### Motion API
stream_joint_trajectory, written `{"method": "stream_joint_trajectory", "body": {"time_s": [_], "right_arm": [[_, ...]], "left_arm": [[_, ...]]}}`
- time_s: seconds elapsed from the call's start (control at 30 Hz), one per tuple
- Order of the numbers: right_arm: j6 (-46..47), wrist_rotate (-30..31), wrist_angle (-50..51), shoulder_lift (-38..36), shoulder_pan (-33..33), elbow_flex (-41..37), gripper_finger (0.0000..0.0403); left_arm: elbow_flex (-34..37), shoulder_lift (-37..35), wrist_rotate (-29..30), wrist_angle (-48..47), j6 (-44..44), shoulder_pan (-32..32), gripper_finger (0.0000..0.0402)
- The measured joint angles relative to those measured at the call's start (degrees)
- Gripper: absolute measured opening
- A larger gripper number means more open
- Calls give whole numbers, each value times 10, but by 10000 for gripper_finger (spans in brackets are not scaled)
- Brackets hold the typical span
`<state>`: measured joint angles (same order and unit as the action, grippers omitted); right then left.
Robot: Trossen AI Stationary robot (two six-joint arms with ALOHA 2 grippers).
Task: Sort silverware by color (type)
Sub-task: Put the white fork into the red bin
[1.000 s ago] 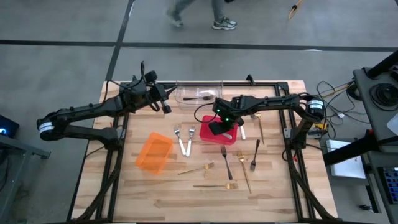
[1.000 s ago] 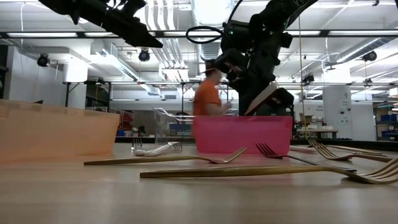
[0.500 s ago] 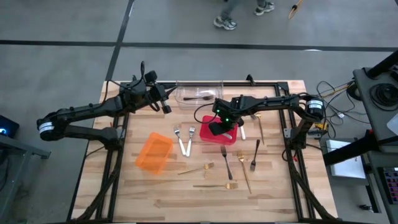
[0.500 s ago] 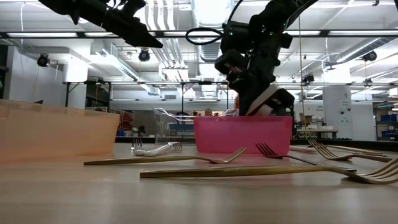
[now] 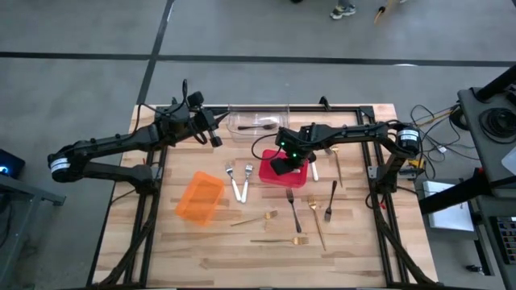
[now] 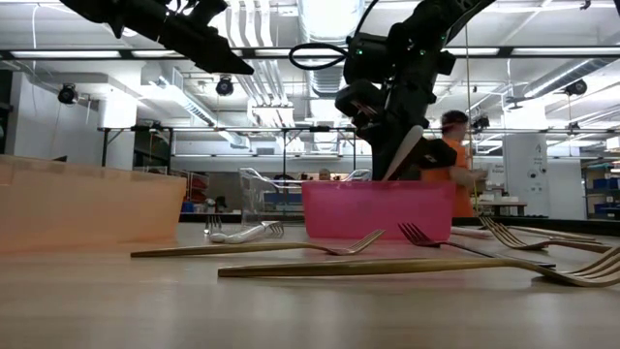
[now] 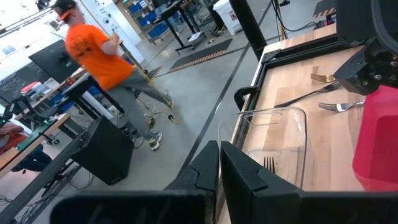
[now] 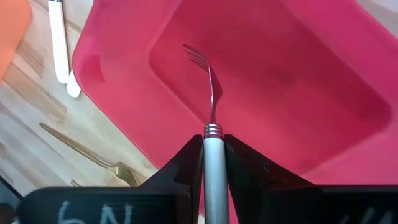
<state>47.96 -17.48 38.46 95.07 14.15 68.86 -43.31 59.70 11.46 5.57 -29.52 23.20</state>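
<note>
The right end effector (image 8: pixel 214 163) hangs over the red bin (image 8: pixel 323 74), its fingers closed on the white handle of a fork (image 8: pixel 211 93); the grip looks narrow and I cannot tell whether it is loosening. The fork's long axis runs straight out ahead of the fingers, tines leading, pointing down into the bin's floor directly beneath. A release here would likely drop it inside.

Two more white-handled forks (image 5: pixel 239 181) lie on the table (image 5: pixel 355 250) just beside the bin, on the side away from this arm's base. The left end effector (image 5: pixel 214 134) waits shut and empty, near the clear bin (image 5: pixel 258 122).
</note>
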Motion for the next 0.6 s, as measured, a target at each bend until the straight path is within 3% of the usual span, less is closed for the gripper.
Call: {"method": "stream_joint_trajectory", "body": {"time_s": [0.6], "right_arm": [[3, 10, 0, 0, 0, 0, 65]], "left_arm": [[0, 0, 0, 0, 0, 0, 0]]}}
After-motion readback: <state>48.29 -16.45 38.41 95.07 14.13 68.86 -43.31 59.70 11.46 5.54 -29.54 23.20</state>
